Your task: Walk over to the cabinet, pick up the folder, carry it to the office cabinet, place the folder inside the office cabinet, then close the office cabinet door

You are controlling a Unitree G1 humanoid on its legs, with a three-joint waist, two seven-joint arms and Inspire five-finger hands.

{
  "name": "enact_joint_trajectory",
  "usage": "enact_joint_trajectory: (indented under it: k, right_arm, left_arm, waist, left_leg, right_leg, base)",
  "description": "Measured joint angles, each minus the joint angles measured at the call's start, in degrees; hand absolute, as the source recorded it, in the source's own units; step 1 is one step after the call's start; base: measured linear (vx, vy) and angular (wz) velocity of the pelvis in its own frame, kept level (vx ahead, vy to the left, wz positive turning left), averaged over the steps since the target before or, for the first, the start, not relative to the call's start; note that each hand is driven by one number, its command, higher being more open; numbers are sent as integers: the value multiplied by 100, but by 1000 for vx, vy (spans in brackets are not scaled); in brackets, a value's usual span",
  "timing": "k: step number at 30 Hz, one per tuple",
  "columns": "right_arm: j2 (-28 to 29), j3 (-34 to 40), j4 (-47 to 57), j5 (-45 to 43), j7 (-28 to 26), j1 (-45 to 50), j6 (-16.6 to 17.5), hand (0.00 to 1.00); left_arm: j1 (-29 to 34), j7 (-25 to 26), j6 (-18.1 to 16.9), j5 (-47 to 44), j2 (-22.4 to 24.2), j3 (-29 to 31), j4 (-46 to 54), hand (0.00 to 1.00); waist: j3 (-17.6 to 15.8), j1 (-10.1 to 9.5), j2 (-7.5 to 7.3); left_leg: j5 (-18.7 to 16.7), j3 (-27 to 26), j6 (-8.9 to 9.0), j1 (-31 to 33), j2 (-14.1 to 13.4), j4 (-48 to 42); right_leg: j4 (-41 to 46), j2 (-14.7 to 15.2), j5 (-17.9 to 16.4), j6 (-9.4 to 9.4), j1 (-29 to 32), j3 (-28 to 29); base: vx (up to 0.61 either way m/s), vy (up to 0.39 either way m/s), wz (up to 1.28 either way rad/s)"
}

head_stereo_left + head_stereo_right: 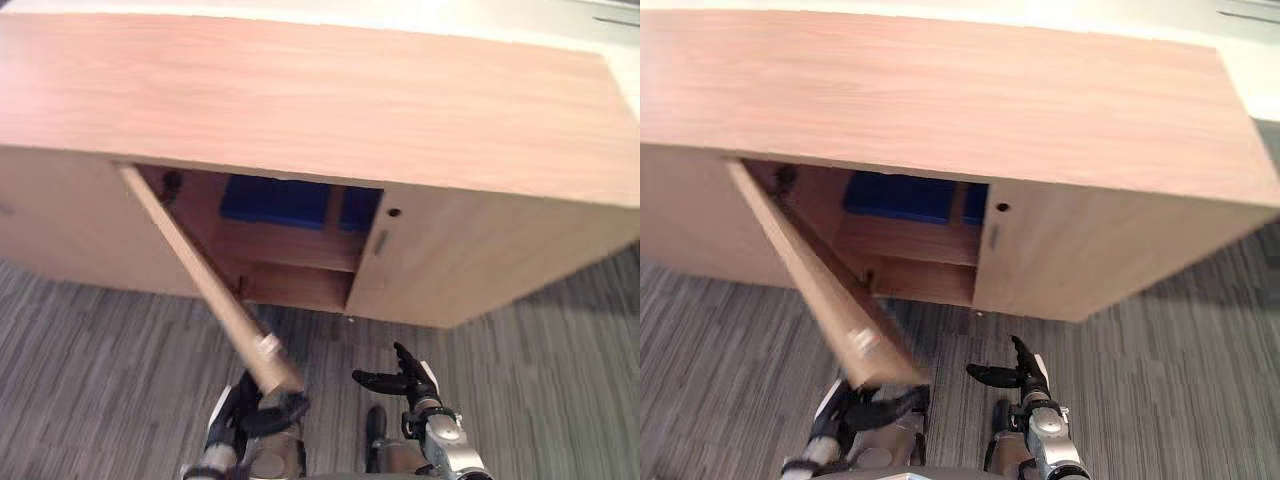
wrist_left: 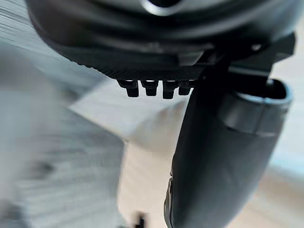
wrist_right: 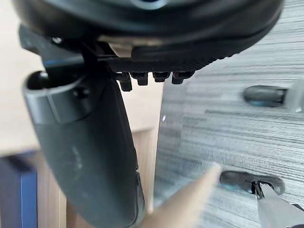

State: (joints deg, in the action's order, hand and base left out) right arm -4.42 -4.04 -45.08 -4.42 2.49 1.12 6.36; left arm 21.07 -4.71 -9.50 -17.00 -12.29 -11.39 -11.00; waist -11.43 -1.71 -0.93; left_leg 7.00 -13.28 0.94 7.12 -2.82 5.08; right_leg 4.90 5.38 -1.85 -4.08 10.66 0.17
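1. Folder (image 1: 275,200): blue, lying flat inside the office cabinet (image 1: 300,90), on the upper shelf (image 1: 285,245) and towards the back of the open compartment. Neither hand touches it.
2. A thin wooden upright (image 1: 333,205) stands across the front of the folder, with blue showing on both sides of it.
3. The cabinet is low and wide, of light wood, and stands on grey striped carpet (image 1: 90,370).
4. The left door (image 1: 195,270) stands swung well out over the carpet, hinged at the left side of the opening. Its free end reaches down towards the robot.
5. The right door (image 1: 450,260) is shut and covers the right half of the cabinet. It has a small dark keyhole (image 1: 394,212) and a slim handle (image 1: 380,243) near its inner edge.
6. The left hand (image 1: 270,412) sits right at the free end of the open door, partly hidden under it. I cannot tell whether it is open or closed, or whether it grips the door.
7. The right hand (image 1: 405,378) hangs over the carpet in front of the shut door, well short of the cabinet. Its fingers are spread, its thumb sticks out sideways, and it holds nothing.
8. The open door leaf slants between the left hand and the compartment, while the way from the right hand to the opening is carpet.
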Motion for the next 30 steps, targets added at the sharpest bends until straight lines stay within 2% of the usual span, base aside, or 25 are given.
enact_joint_trajectory:
  k: [3,5,7,11,15,20,25,30]
  right_arm:
    - [-122,-97,-4,1,-10,35,-4,100]
    - [-198,-96,-9,1,-14,154,-14,100]
    - [-256,-94,-36,5,-17,215,-67,100]
    - [-310,-70,-89,7,-27,234,-150,100]
    - [-351,-16,-50,5,-41,154,-158,100]
    - [-346,170,-45,3,-49,178,-166,100]
    - [-366,395,-49,39,2,260,-210,100]
    - [-442,646,-7,421,32,244,-211,100]
  left_arm:
    - [-515,80,1,2,22,95,4,100]
    - [-898,353,2,19,35,289,-35,100]
    - [-1129,618,2,53,72,432,-165,100]
    - [-1698,1158,4,589,-32,671,-836,100]
    - [-1923,1391,105,899,-85,878,-1232,100]
    - [-1742,1260,66,902,79,857,-1184,100]
    - [-951,797,16,792,317,850,-1158,100]
    - [-327,453,69,825,321,883,-1949,100]
  waist:
    - [2,173,3]
    - [4,300,6]
    - [29,417,54]
    - [56,433,106]
    - [104,438,182]
    - [160,441,200]
    - [248,448,232]
    - [345,391,274]
  left_leg:
    - [-60,-416,23,-49,-21,-1]
    - [-149,-737,46,-179,-26,-3]
    - [-189,-877,50,-250,-31,-4]
    - [-176,-1019,21,-381,-132,-4]
    - [-176,-993,22,-434,-161,-4]
    - [-170,-962,14,-491,-107,0]
    - [-204,-791,51,-511,-52,27]
    - [-254,-649,62,-511,-21,26]
  right_leg:
    - [-192,-21,260,36,64,312]
    - [-343,-26,552,17,63,521]
    - [-430,-66,638,14,21,644]
    - [-600,-187,785,-30,-84,789]
    - [-600,-201,794,-29,-142,765]
    - [-612,-140,797,-34,-203,743]
    - [-793,-65,735,-52,-368,555]
    - [-896,-16,716,-73,-504,399]
  base:
    - [41,6,-88]
    - [86,-9,-74]
    - [123,-18,-52]
    - [119,-39,-29]
    - [27,-21,-2]
    - [-26,9,3]
    - [-12,12,16]
    - [23,1,17]
